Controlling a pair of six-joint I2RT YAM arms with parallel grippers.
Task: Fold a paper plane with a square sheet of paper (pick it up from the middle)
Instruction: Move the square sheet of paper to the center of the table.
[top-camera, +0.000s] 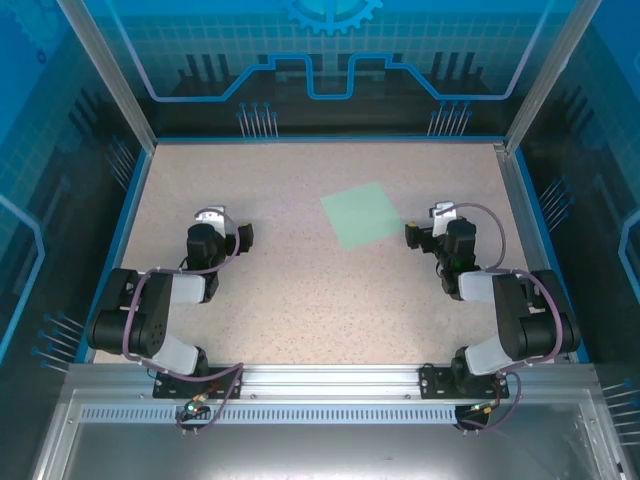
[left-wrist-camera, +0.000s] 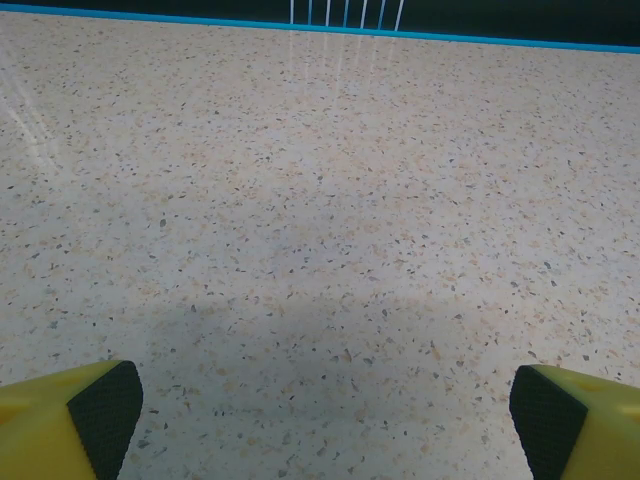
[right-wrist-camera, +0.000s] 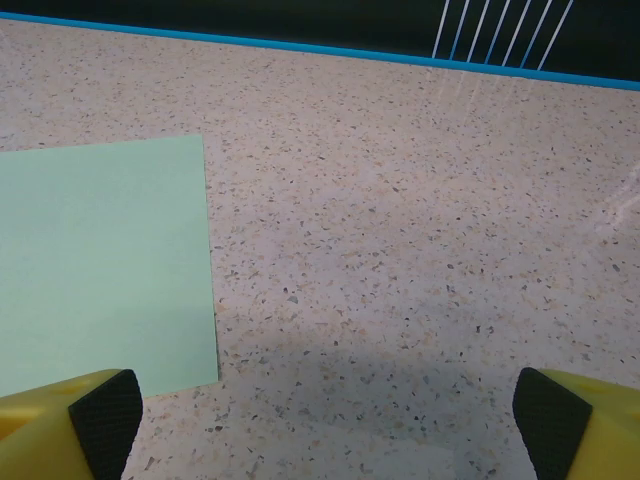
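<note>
**Paper flat on desk, both end effectors wide and empty**

Sheet of paper (top-camera: 363, 214), pale green, square and unfolded, lies flat on the speckled desk (top-camera: 300, 300). It sits right of centre in the far half, turned a little off the desk edges. No creases visible.

Right end effector (top-camera: 412, 235) hovers just beside the sheet's near-right corner, fingers spread wide with nothing between them. In the right wrist view the sheet of paper (right-wrist-camera: 100, 270) fills the left side ahead of the right end effector (right-wrist-camera: 330, 415). Its right edge runs between the two fingers, closer to the left black pad (right-wrist-camera: 105, 415). That pad overlaps the sheet's near edge in the picture; it does not touch.

Left end effector (top-camera: 243, 235) is on the left side of the desk, well apart from the sheet, pointing toward the middle. The left wrist view shows the left end effector (left-wrist-camera: 325, 410) spread wide, with bare desk between its pads (left-wrist-camera: 105, 410).

Blue border (left-wrist-camera: 320, 30) runs along the desk's far edge.
</note>
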